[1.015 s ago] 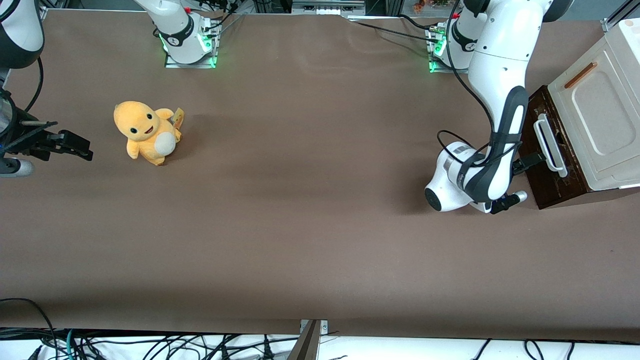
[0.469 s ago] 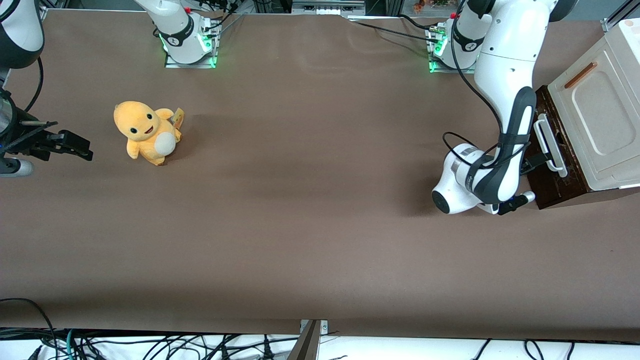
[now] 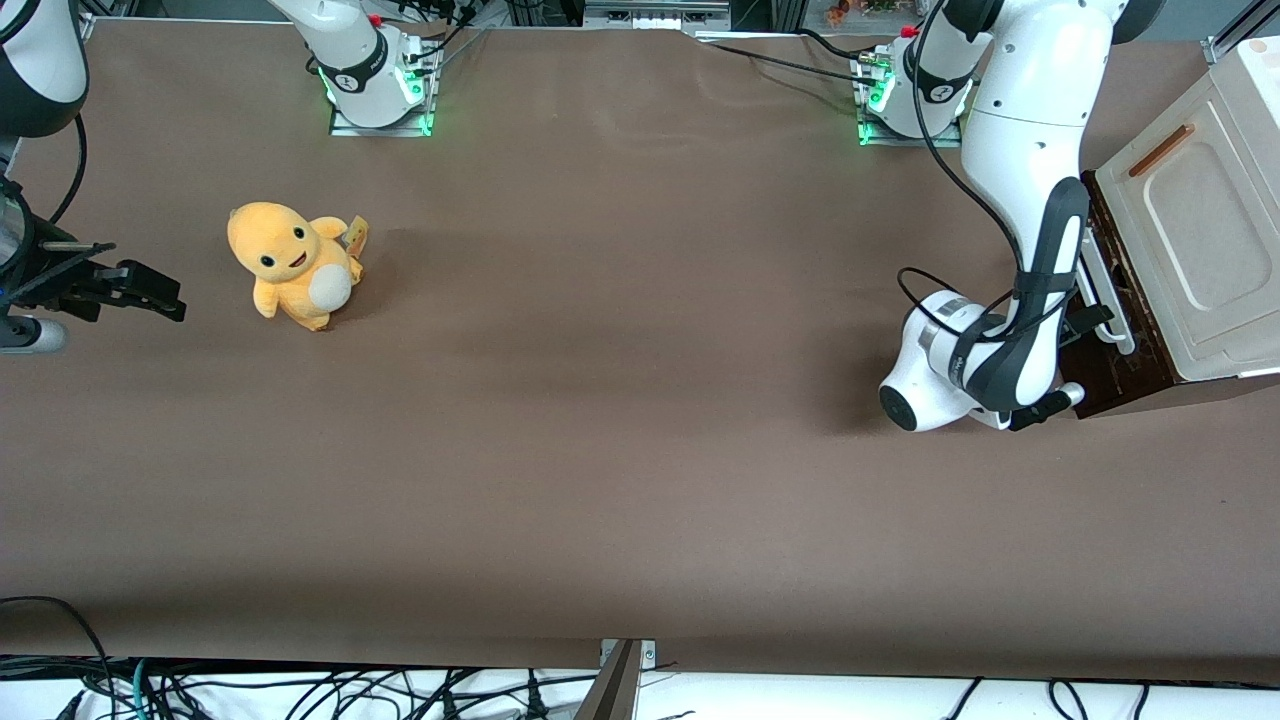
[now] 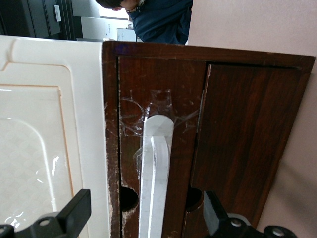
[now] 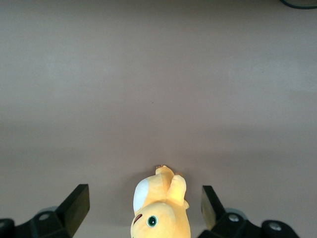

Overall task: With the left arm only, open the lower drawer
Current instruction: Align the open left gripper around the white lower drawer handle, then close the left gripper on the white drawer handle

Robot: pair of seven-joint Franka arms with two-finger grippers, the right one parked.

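Observation:
The lower drawer (image 3: 1112, 372) has a dark brown front and a long white loop handle (image 3: 1108, 290); it looks shut, under the cream panel (image 3: 1190, 225). The left arm (image 3: 1030, 130) reaches down in front of it. Its black gripper (image 3: 1093, 320) is at the handle. In the left wrist view the gripper (image 4: 147, 210) is open, one finger (image 4: 77, 210) over the cream panel (image 4: 44, 139) and the other finger (image 4: 214, 213) over the brown front (image 4: 183, 89), with the white handle (image 4: 156, 163) between them. No contact with the handle shows.
The cabinet stands at the working arm's end of the table. Its cream panel carries a small reddish-brown handle (image 3: 1160, 150). A yellow plush toy (image 3: 293, 262) sits toward the parked arm's end and also shows in the right wrist view (image 5: 161, 210).
The left arm has moved toward the cabinet, bringing the gripper up to the white handle. The drawer has not moved.

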